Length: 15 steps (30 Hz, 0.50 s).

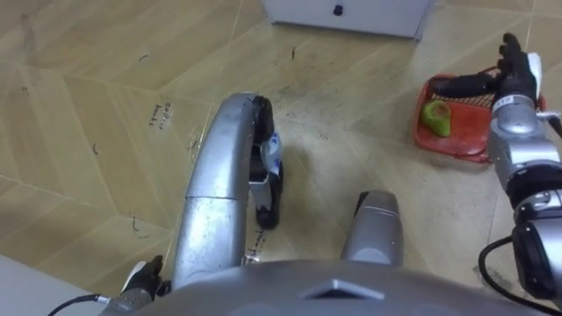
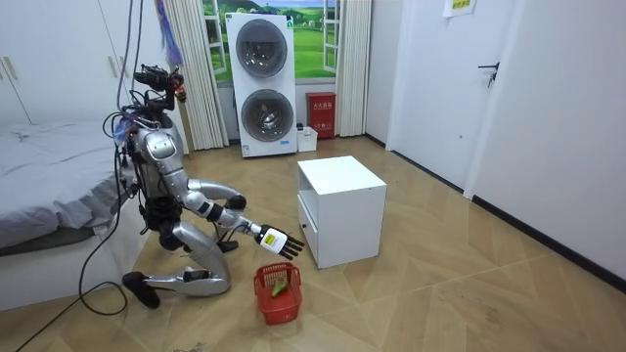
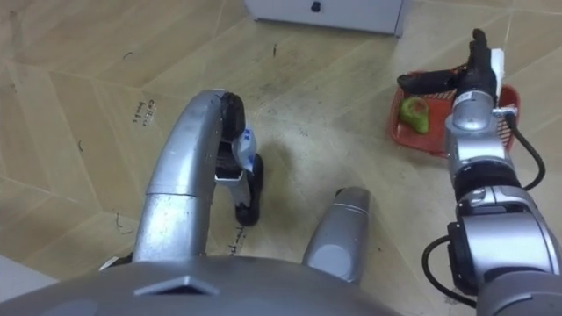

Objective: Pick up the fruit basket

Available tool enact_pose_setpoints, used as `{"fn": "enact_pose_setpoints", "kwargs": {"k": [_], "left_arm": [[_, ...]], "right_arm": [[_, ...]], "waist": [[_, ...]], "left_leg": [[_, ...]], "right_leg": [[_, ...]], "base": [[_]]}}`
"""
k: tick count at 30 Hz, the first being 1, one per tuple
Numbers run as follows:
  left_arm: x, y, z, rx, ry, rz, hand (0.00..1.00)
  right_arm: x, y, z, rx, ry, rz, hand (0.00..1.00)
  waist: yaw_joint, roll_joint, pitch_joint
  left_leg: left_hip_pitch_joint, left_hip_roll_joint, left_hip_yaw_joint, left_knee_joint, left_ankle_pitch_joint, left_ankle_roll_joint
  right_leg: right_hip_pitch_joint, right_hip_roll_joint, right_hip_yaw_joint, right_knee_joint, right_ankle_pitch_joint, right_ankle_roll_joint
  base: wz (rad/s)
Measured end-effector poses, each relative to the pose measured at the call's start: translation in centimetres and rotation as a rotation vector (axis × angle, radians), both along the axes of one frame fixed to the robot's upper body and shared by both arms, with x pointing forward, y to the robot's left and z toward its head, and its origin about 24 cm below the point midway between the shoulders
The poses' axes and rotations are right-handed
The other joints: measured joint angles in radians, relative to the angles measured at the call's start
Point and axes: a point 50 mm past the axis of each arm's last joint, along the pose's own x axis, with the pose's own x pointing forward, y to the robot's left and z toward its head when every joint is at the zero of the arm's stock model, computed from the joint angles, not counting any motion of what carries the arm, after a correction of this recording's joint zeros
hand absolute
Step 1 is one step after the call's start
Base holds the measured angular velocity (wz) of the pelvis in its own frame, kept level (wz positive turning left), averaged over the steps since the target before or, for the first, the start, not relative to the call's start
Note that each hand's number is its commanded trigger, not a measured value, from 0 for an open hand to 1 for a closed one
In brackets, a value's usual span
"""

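Resting on the wood floor (image 1: pixel 105 123), the red basket (image 1: pixel 452 147) holds a green fruit (image 1: pixel 436 117) and stands just in front of the white cabinet (image 2: pixel 337 205). The right hand (image 1: pixel 515 63) hangs over the basket with fingers straight and released; in the room view it is above the basket and apart from it. The left hand (image 1: pixel 145 277) shows at the lower left, and I cannot tell its state. The robot kneels between the bed (image 2: pixel 49 186) and the cabinet.
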Motion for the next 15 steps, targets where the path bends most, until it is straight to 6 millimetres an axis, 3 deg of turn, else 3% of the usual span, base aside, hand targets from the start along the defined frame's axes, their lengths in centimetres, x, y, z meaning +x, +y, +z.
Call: {"fn": "enact_pose_setpoints", "kwargs": {"k": [15], "left_arm": [[-0.53, -0.12, -0.03, 0.001, 0.010, 0.006, 0.00]], "right_arm": [[0.52, 0.28, 0.87, -0.083, -0.040, 0.018, 0.00]], "waist": [[-0.024, 0.000, -0.0036]], "left_leg": [[0.014, 0.002, -0.001, 0.001, 0.000, 0.000]], "right_leg": [[0.011, -0.002, 0.003, 0.001, 0.000, 0.000]], "base": [[-0.01]]}}
